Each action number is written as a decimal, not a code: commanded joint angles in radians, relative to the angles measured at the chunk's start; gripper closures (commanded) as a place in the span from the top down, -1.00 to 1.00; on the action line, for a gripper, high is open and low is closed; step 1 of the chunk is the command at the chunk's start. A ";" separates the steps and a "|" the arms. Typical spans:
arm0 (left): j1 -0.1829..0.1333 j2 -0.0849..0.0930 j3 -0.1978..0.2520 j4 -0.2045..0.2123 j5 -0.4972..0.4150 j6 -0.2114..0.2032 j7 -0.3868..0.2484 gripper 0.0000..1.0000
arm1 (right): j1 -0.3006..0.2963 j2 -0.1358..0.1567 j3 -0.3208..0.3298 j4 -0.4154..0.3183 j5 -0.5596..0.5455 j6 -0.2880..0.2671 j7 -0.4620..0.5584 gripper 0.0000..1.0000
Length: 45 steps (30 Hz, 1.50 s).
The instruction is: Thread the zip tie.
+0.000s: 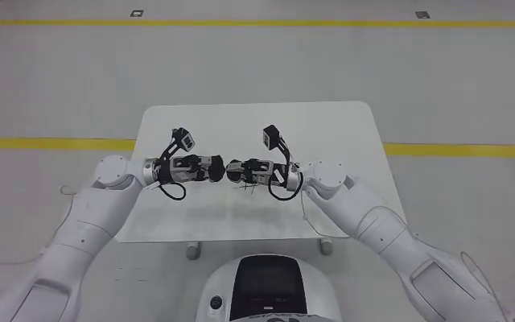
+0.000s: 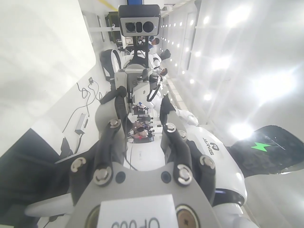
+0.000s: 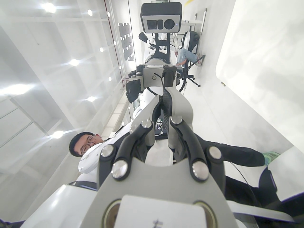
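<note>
We pinch the zip tie (image 3: 159,79) in the closed right gripper (image 3: 164,94), facing the partly open, seemingly empty left gripper (image 2: 143,95), ready for threading.

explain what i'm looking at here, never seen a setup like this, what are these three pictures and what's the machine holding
It is a two-armed robot at a white table. The top view looks down from above its arms; the other two come from a camera on each wrist, looking along that arm's own gripper. The left gripper and right gripper meet tip to tip above the table. The left one is open; the right one seems shut on a thin black strand, probably the zip tie.
</note>
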 commanded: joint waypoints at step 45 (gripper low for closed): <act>0.009 -0.008 -0.025 0.020 0.019 -0.002 -0.027 -1.00 | -0.080 -0.025 0.154 0.001 -0.014 -0.006 0.064 1.00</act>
